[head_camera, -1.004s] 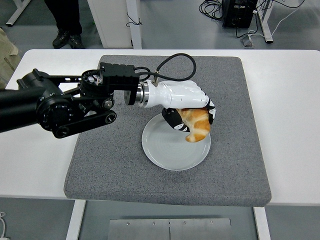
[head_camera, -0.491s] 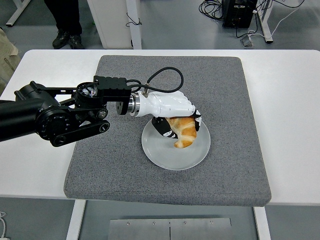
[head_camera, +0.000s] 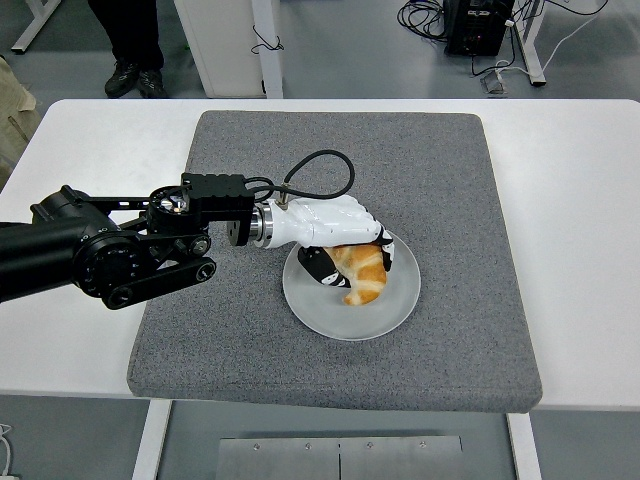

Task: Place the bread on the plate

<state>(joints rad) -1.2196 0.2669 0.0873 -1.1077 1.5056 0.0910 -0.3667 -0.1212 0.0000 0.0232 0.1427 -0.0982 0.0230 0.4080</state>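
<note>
White table [head_camera: 580,250] with grey mat [head_camera: 470,200], grey floor [head_camera: 350,50] behind, white cabinet [head_camera: 225,45], black box [head_camera: 478,22] with cables [head_camera: 425,15], person's legs [head_camera: 135,40] top left.

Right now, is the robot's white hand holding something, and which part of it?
Yes. The left hand grips the golden-brown croissant by its upper end, over the round white plate.

Grey mat [head_camera: 450,180] on white table [head_camera: 580,200]; person's legs [head_camera: 130,40] at top.
</note>
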